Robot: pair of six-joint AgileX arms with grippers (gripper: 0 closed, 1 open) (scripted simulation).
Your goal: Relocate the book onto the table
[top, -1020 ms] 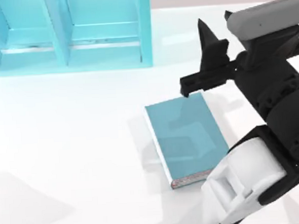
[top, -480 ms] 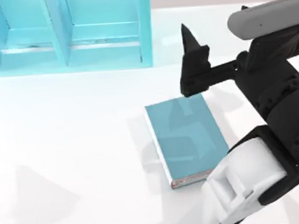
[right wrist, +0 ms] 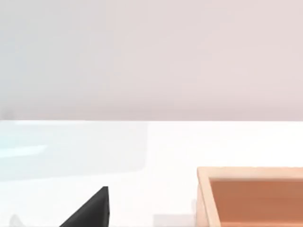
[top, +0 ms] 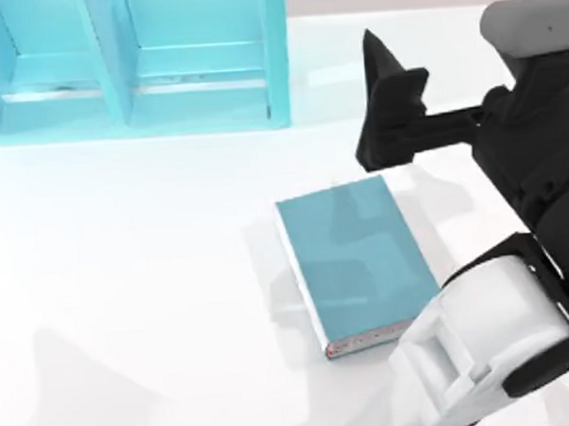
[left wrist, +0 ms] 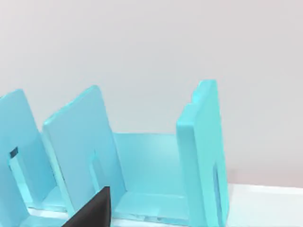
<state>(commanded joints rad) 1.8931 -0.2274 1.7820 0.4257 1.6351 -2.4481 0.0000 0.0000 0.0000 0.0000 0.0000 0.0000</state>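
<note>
The teal-blue book (top: 357, 264) lies flat on the white table (top: 124, 281), right of centre, with its page edges toward the front. My right gripper (top: 376, 103) hovers open just beyond the book's far edge, apart from it and holding nothing. One of its dark fingers (right wrist: 92, 210) shows in the right wrist view. My left gripper (left wrist: 92, 212) is parked facing the turquoise shelf unit.
The turquoise shelf unit (top: 130, 58) stands along the back left of the table, its upright dividers (left wrist: 199, 156) seen close in the left wrist view. A shallow orange-brown wooden box (right wrist: 251, 194) sits on the table ahead of the right wrist.
My right gripper has drawn back and to the right, away from the book's far edge. The book has stayed where it lies.
</note>
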